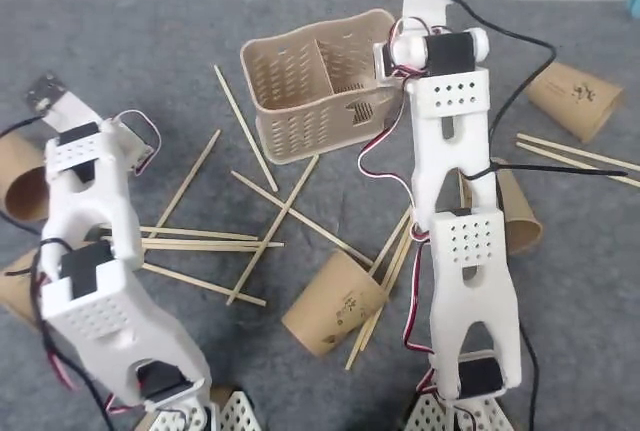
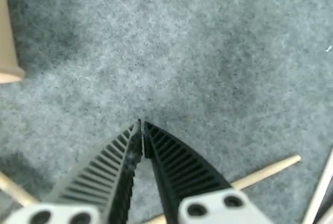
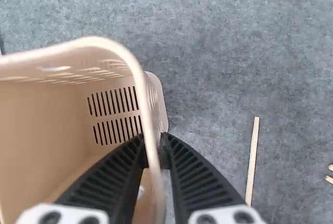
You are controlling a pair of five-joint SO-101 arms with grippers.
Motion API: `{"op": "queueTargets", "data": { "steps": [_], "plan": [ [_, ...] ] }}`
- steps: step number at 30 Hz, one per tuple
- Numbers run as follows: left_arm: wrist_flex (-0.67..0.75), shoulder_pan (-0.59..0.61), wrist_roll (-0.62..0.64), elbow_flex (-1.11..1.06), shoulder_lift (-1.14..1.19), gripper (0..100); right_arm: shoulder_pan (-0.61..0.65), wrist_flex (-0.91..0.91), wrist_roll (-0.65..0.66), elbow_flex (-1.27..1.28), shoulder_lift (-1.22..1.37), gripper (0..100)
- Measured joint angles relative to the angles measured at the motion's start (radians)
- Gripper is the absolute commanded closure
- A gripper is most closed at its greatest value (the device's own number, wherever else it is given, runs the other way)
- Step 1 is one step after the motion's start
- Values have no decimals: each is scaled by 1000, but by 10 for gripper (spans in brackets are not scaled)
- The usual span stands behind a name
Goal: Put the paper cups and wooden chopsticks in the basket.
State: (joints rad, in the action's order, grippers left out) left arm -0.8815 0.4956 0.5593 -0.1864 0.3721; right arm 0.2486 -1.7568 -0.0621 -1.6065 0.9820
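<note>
while astride the basket [image 3: 52,104] rim, right hand [image 3: 152,137] tight, outstretched

The tabletop [image 1: 150,51] is overlooked from high above and seen closely, downward, past the left gripper [image 2: 141,124] and right gripper [image 3: 153,136]; the basket [image 1: 300,136] is shared with the latter's view.

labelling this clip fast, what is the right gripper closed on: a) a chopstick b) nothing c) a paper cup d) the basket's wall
d: in the right wrist view the right gripper has one finger inside and one outside the basket, pinching its wall at the rim.
</note>
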Motion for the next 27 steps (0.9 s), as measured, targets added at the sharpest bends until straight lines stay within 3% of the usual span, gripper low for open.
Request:
{"op": "queueTargets", "data": {
  "steps": [7, 19, 27],
  "plan": [
    [0, 0, 0, 0, 0, 987, 0, 0, -164, 66, -26, 992],
    [0, 0, -29, 0, 0, 987, 51, 0, -190, 816, -516, 992],
    [0, 0, -29, 0, 0, 987, 97, 0, -190, 911, -601, 992]
  ]
}}
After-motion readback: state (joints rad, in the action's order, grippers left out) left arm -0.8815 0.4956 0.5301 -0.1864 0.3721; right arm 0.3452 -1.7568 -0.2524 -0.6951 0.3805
